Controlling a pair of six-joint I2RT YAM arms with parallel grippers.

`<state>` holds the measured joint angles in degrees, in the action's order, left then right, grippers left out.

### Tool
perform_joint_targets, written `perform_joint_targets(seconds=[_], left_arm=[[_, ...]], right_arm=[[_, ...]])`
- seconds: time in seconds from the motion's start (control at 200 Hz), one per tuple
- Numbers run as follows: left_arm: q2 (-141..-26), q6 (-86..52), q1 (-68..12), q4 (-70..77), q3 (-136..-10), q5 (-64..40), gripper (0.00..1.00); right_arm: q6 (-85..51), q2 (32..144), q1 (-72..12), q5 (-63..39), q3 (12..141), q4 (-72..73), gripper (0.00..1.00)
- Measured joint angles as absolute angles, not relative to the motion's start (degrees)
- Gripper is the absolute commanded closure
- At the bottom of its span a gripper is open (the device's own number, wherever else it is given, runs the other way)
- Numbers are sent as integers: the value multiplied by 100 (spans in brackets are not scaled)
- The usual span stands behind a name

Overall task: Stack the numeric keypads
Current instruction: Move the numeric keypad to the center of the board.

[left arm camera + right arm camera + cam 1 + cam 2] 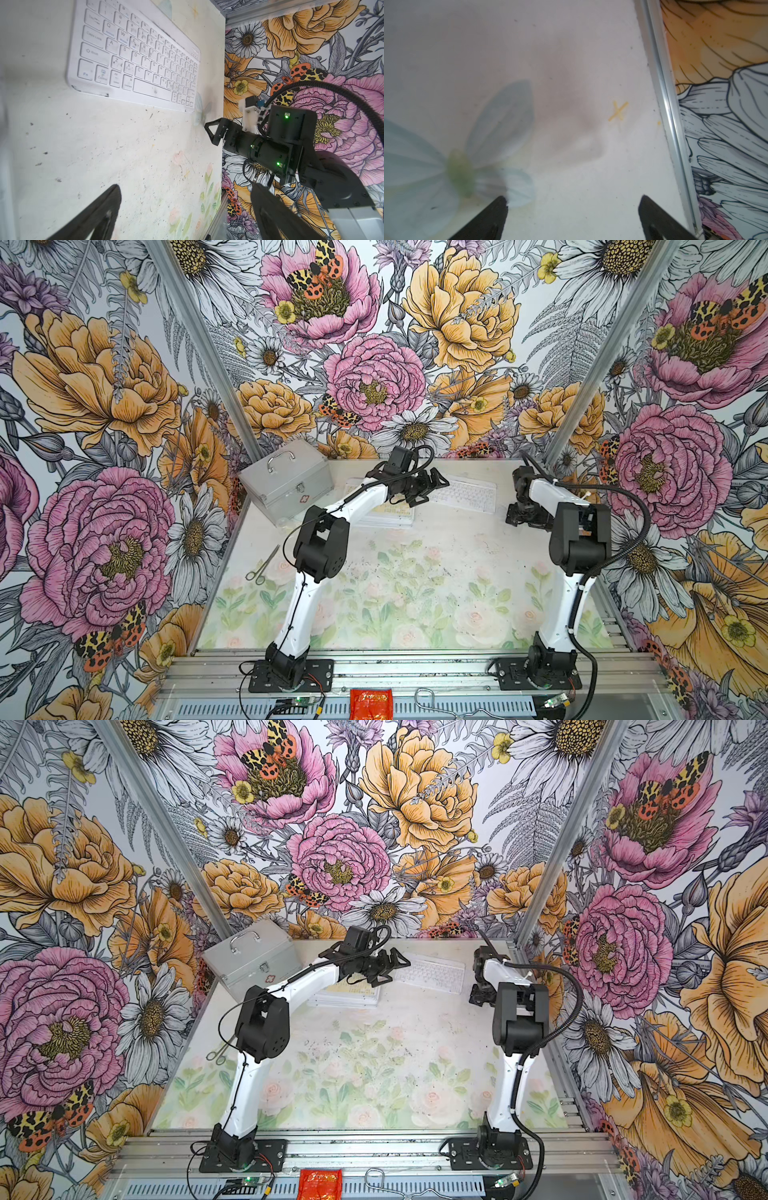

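Numeric keypads (392, 515) look mostly piled: in both top views a stack (353, 994) is seen at the back of the desk (415, 556), half hidden under the left arm (357, 497), so no count can be made; one white keypad (467, 494) is left alone beside it. Left wrist: that white keypad (135, 60) is shown flat, untouched, left tool (186, 192) spread wide and empty. Right wrist: only blurry bare desk is framed by the released right tool (574, 200)
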<state>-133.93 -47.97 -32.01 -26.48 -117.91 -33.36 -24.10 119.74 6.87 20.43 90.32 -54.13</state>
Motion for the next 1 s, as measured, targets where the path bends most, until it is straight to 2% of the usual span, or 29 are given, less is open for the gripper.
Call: perform_joint_targets(seconds=[0.285, 0.56, 0.72, 1.001], left_arm=[[-14682, -4134, -3551, -3920, -14112, -1957, 1], [-15513, -3951, -3546, -4338, -15128, -956, 1], [-15775, -3876, -3588, -4418, -15189, -687, 1], [-15902, -3885, -3649, -4480, -15312, -681, 1]], right_arm=[[-2536, 12051, 517, 548, 9939, -4934, 0], [-2917, 12436, 283, -788, 10110, -4167, 0], [-3006, 12901, 97, -773, 10464, -4047, 0], [-2926, 13585, -338, 224, 11500, -4580, 0]])
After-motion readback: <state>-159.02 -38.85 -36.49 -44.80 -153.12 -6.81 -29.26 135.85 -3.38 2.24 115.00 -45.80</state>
